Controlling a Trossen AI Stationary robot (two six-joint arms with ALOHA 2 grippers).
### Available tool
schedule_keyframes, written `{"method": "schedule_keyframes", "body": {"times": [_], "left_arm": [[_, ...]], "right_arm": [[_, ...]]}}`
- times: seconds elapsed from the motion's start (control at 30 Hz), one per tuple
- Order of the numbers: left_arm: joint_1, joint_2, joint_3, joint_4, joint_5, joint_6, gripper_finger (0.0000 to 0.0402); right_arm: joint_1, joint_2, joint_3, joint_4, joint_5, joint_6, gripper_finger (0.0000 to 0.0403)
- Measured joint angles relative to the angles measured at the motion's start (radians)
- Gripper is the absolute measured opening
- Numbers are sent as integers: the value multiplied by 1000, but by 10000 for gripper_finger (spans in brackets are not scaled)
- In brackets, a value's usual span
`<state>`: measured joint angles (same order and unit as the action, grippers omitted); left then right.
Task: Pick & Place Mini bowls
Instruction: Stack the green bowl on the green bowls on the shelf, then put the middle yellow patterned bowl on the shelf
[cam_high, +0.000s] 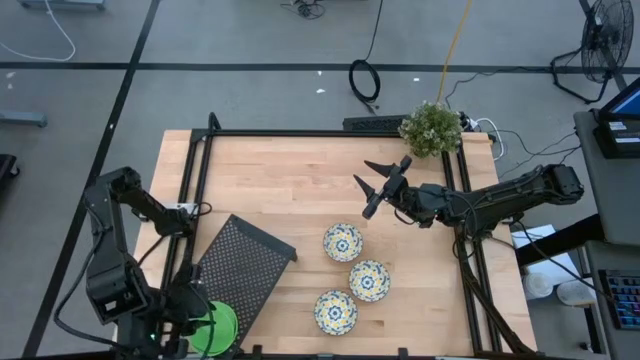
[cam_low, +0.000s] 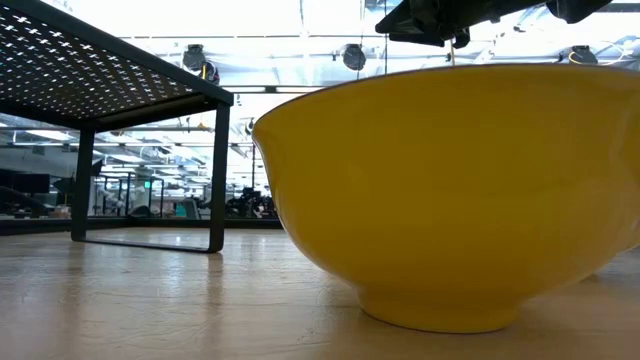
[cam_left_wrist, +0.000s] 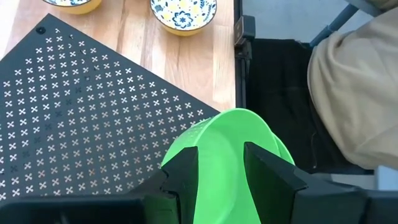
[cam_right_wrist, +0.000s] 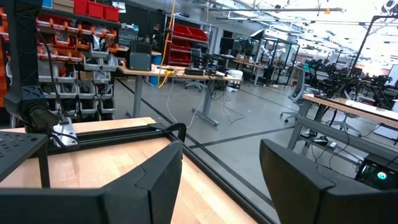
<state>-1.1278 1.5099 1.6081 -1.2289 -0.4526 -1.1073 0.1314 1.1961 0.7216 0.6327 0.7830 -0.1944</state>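
While the left claw (cam_left_wrist: 219, 171) is part open around the wall of a green bowl (cam_left_wrist: 233, 155) at the near left corner of the table (cam_high: 280, 185), on top of the mesh tray (cam_high: 240, 265), the step in hand looks like carrying that bowl to its place. To do it well, I judge the arm should close the claw first, then lift straight up so the bowl clears the tray's edge, keep the pinch firm on the thin plastic wall, and hold the bowl from swinging, since a rim grip lets it tip. It should set down flat and release only once the base rests on a surface.

The right claw (cam_high: 378, 185) hangs above the far middle of the table with its fingers spread wide, holding nothing. Three patterned bowls (cam_high: 342, 242) sit in a loose cluster on the bare wood to the right of the tray, well apart from the green one.

Much is hard to read. The green bowl lies at the very edge of the high view, partly under the left arm, so whether more green bowls are stacked inside it cannot be told. The low view is almost filled by one bowl's yellow outside (cam_low: 450, 190), hiding the rest. Where the green bowl is meant to go is not shown.
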Motion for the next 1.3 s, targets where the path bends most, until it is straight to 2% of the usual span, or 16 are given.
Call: {"method": "schedule_keyframes", "body": {"times": [0.9,1.07,1.23,1.3], "left_arm": [[2,-18,-67,-25,-9,-21,131],[2,-55,-67,-25,-120,47,131],[4,-83,-67,-25,-377,177,131],[25,-88,-67,-24,-433,212,131]], "right_arm": [[0,0,0,-1,0,0,205],[0,0,0,0,0,7,205],[0,0,0,-1,0,11,205],[0,0,0,-1,0,11,205]]}}
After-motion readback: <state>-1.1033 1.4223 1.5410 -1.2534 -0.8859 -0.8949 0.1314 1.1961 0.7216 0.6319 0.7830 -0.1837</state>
